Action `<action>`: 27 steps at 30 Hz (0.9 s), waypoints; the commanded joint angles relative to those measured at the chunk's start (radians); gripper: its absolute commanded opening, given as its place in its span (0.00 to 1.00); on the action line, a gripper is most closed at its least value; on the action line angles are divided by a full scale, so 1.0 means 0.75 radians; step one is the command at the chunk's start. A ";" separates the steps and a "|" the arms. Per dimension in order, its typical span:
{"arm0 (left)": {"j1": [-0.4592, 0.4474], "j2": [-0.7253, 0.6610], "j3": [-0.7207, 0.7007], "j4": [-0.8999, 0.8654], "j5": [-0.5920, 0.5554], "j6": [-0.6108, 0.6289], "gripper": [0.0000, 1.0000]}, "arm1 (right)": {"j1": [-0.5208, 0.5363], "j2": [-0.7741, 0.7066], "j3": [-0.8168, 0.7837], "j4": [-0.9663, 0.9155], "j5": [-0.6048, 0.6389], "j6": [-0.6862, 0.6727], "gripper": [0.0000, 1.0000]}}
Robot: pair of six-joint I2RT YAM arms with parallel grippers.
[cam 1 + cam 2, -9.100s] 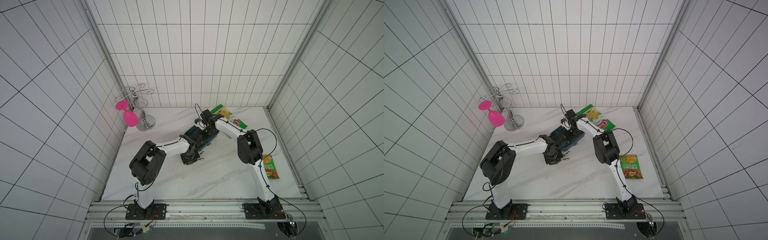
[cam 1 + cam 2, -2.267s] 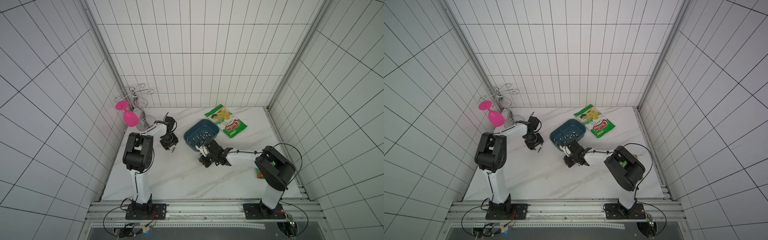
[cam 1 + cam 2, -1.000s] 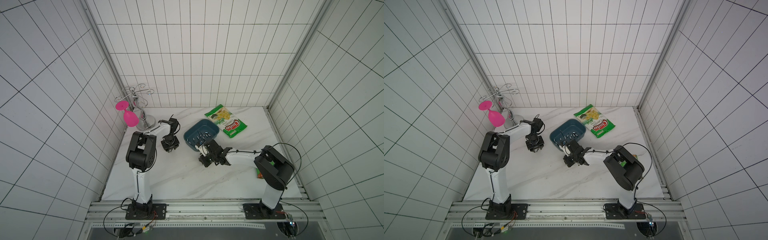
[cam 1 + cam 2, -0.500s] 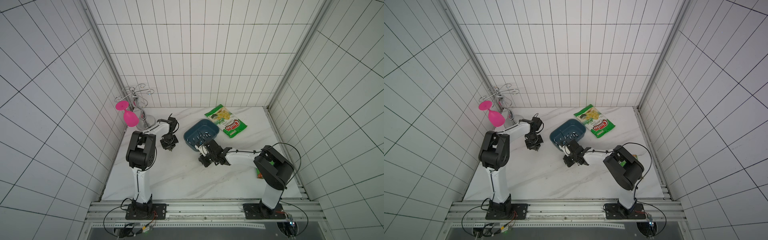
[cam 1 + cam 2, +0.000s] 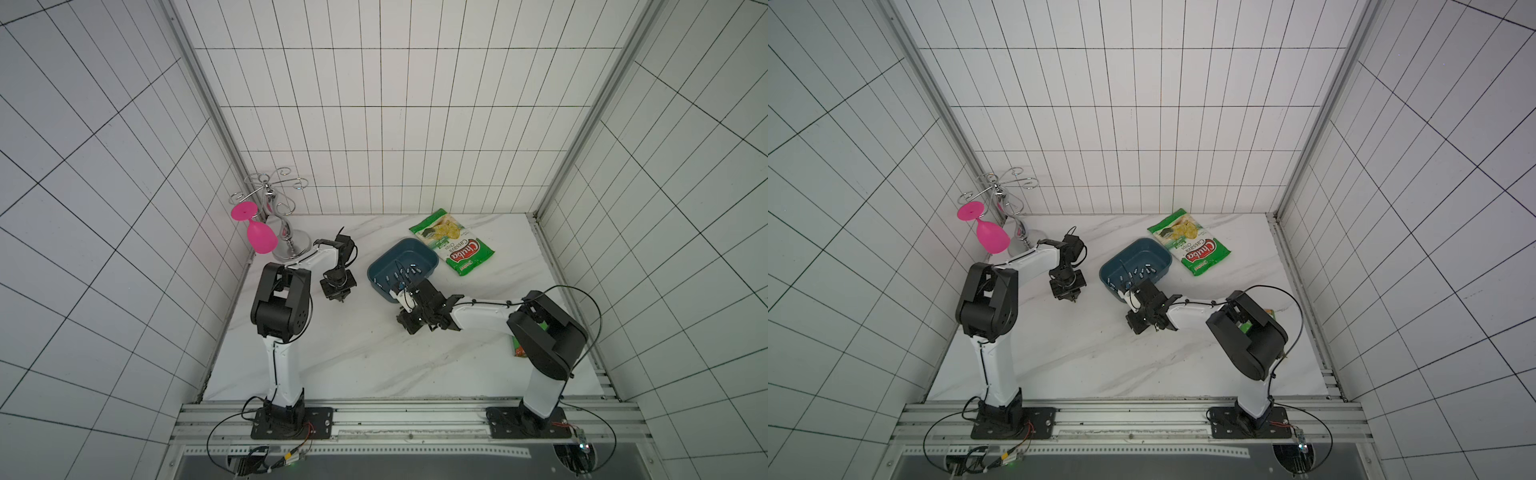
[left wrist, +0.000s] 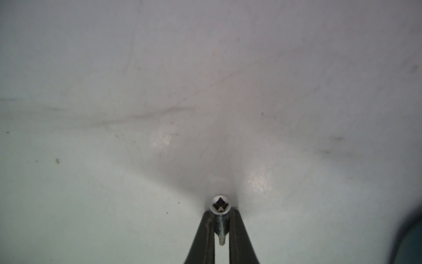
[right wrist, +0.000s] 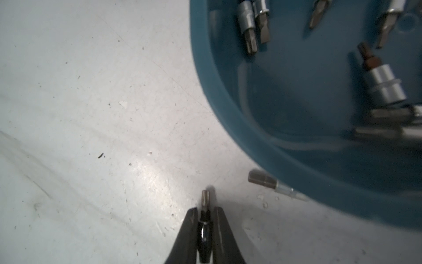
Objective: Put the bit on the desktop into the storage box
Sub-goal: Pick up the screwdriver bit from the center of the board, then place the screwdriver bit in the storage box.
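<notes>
Grasp step done on both sides; the left claw (image 6: 220, 214) is clamped on a socket bit (image 6: 220, 204) low over the tabletop (image 5: 374, 365), near the storage box (image 5: 430, 266); the right claw (image 7: 205, 209) pinches a star bit (image 7: 205, 197), with a loose bit (image 7: 262, 181) just beside the box wall; next, I judge, each should lift clear of the rim before letting go.

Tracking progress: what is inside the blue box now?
Several metal bits lie in the blue box. The right arm covers its near corner in both top views, so no full count.

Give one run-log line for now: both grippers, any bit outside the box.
left gripper: shut on socket bit | right gripper: shut on slim bit | loose bit: desktop, beside storage box
</notes>
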 commanded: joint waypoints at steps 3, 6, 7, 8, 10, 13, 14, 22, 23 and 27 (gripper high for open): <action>0.007 -0.020 -0.072 0.005 -0.012 0.005 0.00 | 0.032 -0.055 -0.032 -0.179 0.017 0.025 0.00; 0.008 -0.041 -0.084 0.003 -0.010 0.005 0.00 | 0.031 -0.107 0.003 -0.246 0.025 0.032 0.00; 0.009 -0.045 -0.088 0.005 -0.009 0.004 0.00 | 0.032 -0.120 0.008 -0.258 0.026 0.031 0.00; 0.009 -0.046 -0.092 0.007 -0.007 0.001 0.00 | 0.032 -0.137 0.014 -0.268 0.034 0.030 0.00; 0.008 -0.054 -0.103 0.013 -0.003 -0.002 0.00 | 0.032 -0.163 0.030 -0.299 0.045 0.025 0.00; 0.007 -0.064 -0.117 0.021 0.003 -0.003 0.00 | 0.032 -0.195 0.044 -0.334 0.065 0.012 0.00; 0.007 -0.068 -0.117 0.021 0.005 -0.005 0.00 | 0.033 -0.205 0.051 -0.349 0.071 0.009 0.00; 0.000 -0.108 -0.130 0.014 0.008 -0.010 0.00 | -0.057 -0.280 0.253 -0.507 0.109 -0.057 0.00; 0.000 -0.112 -0.130 0.010 0.010 -0.010 0.00 | -0.082 -0.270 0.308 -0.534 0.107 -0.075 0.00; -0.004 -0.141 -0.127 0.001 0.015 -0.016 0.00 | -0.157 -0.156 0.530 -0.607 0.086 -0.138 0.00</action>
